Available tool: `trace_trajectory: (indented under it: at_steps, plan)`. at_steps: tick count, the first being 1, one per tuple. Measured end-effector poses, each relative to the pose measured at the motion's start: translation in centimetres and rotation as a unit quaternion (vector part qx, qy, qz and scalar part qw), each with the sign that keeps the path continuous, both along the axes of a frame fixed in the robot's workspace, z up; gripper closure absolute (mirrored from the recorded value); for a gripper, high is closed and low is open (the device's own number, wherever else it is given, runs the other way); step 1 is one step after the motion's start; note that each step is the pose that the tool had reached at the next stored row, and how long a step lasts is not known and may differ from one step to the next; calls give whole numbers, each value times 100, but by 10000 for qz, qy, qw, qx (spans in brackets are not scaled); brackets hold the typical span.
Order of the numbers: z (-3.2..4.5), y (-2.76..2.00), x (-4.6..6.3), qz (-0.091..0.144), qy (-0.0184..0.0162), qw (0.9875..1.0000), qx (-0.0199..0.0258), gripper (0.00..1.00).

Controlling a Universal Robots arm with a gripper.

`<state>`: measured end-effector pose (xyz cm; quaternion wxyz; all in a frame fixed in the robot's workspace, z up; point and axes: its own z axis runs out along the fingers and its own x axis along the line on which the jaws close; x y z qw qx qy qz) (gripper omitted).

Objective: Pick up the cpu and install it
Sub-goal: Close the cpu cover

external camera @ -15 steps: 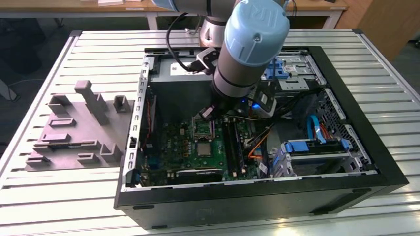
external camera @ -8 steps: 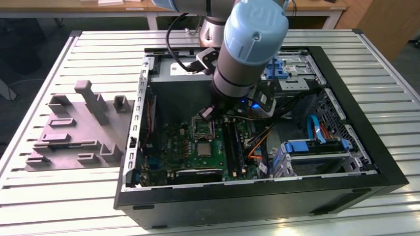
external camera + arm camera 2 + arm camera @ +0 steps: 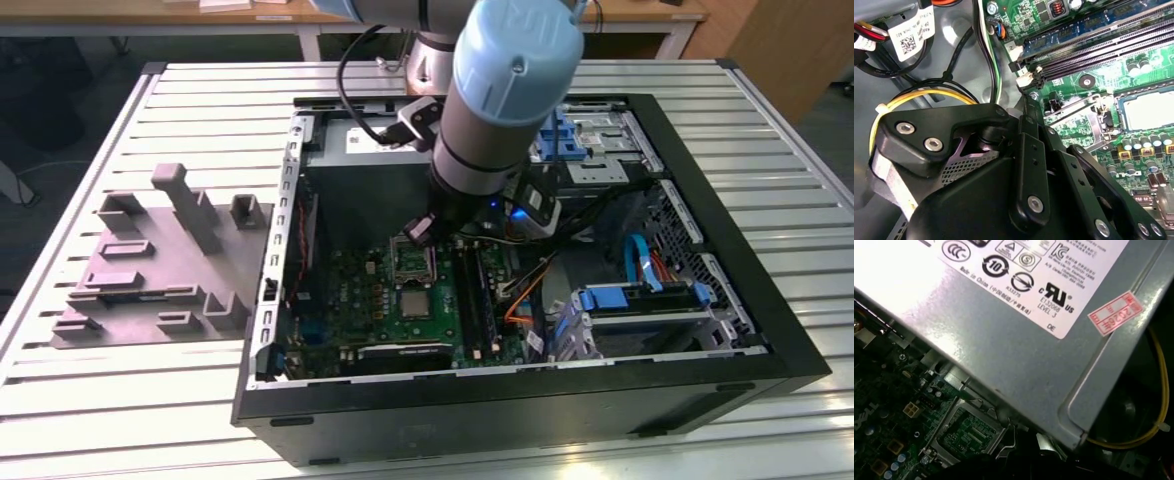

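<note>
"Second wrist view first: where is the cpu (image 3: 1148,111)?" asks one.

"The pale square lying inside the socket (image 3: 1104,117), by the look of it, though glare makes that a judgement. The socket's metal frame stands open beside it."

"And the gripper (image 3: 1029,200)?"

"It hangs off to the side of the socket, near the middle of the exterior view (image 3: 427,232). It is closed, and has hold of nothing."

"So which step?"

"Probably the install, at the socket. The tray (image 3: 147,270) sits at the exterior view's left, well apart. Any move here calls for squareness over the socket and care with the nearby cables (image 3: 929,95)."
</note>
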<state>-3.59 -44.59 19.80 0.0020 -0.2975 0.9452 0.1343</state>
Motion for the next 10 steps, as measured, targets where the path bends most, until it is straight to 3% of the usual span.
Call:
trace_trajectory:
  at_steps: [4, 7, 10]
  plan:
    - [20, 5, -2, -1, -1, 10000, -49, 89]
    - [29, 11, -2, 0, 0, 9999, -159, 89]
    - [43, 18, -1, 0, 0, 9997, -240, 89]
